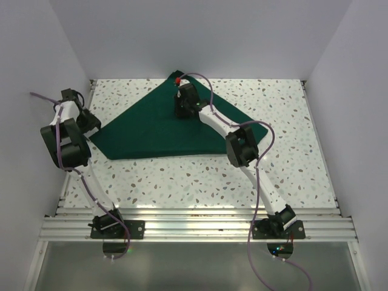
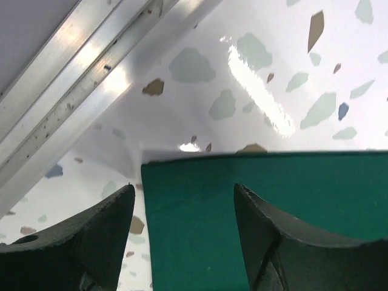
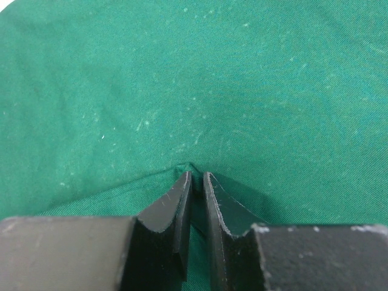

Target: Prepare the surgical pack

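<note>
The dark green cloth drape (image 1: 151, 133) lies flat on the speckled table, folded into a rough triangle. No tray, instruments or gauze show; whether any lie under the cloth I cannot tell. My right gripper (image 1: 183, 114) is at the drape's far middle, and in the right wrist view it (image 3: 197, 176) is shut on a pinched fold of the green cloth (image 3: 182, 91). My left gripper (image 1: 92, 124) is at the drape's left corner. In the left wrist view it (image 2: 185, 189) is open, its jaws either side of the cloth's corner edge (image 2: 273, 206), gripping nothing.
An aluminium rail (image 2: 73, 79) runs along the table's left edge, close to the left gripper. White walls (image 1: 36, 48) enclose the table on three sides. Aluminium rails (image 1: 194, 224) cross the near edge by the arm bases.
</note>
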Robot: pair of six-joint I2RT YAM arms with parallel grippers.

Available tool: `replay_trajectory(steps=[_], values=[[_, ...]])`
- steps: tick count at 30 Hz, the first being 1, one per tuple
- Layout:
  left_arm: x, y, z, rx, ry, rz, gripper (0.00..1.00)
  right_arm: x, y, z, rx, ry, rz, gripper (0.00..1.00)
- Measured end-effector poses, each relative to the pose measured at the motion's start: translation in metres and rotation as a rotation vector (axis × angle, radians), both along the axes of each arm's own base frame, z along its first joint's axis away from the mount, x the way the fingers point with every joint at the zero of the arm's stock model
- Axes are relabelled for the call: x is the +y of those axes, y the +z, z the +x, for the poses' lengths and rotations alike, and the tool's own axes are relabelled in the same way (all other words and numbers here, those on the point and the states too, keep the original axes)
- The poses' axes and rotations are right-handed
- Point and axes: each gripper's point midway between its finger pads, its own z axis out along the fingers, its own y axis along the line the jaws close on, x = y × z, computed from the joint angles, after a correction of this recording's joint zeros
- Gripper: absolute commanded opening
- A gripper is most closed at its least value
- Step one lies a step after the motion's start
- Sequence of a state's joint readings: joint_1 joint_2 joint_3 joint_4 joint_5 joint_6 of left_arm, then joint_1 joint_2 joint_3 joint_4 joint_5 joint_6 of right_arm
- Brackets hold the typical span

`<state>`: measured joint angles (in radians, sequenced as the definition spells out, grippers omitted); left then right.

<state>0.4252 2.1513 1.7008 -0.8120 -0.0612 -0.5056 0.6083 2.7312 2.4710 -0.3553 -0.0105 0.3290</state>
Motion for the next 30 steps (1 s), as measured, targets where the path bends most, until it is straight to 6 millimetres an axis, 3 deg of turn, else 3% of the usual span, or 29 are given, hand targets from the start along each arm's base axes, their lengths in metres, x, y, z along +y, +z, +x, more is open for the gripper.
replay_trajectory(steps=[5, 15, 19, 22, 23, 30], values=[[0.007, -0.011, 0.010, -0.004, -0.013, 0.018, 0.65, 0.001, 0.000, 0.000, 0.001, 0.004, 0.005, 0.18], [0.010, -0.013, 0.010, 0.001, -0.024, 0.030, 0.54, 0.001, 0.000, 0.000, 0.000, 0.005, 0.006, 0.18], [0.011, -0.015, 0.008, 0.007, -0.029, 0.038, 0.38, 0.001, 0.000, 0.000, 0.001, 0.005, 0.006, 0.18], [0.012, -0.015, 0.007, 0.011, -0.037, 0.042, 0.09, 0.001, 0.000, 0.000, 0.001, 0.005, 0.006, 0.18], [0.011, -0.015, 0.007, 0.008, -0.038, 0.037, 0.03, 0.001, 0.000, 0.000, 0.001, 0.005, 0.006, 0.18], [0.005, -0.011, 0.007, -0.013, -0.042, 0.008, 0.00, 0.001, 0.000, -0.001, 0.002, 0.008, 0.007, 0.18]])
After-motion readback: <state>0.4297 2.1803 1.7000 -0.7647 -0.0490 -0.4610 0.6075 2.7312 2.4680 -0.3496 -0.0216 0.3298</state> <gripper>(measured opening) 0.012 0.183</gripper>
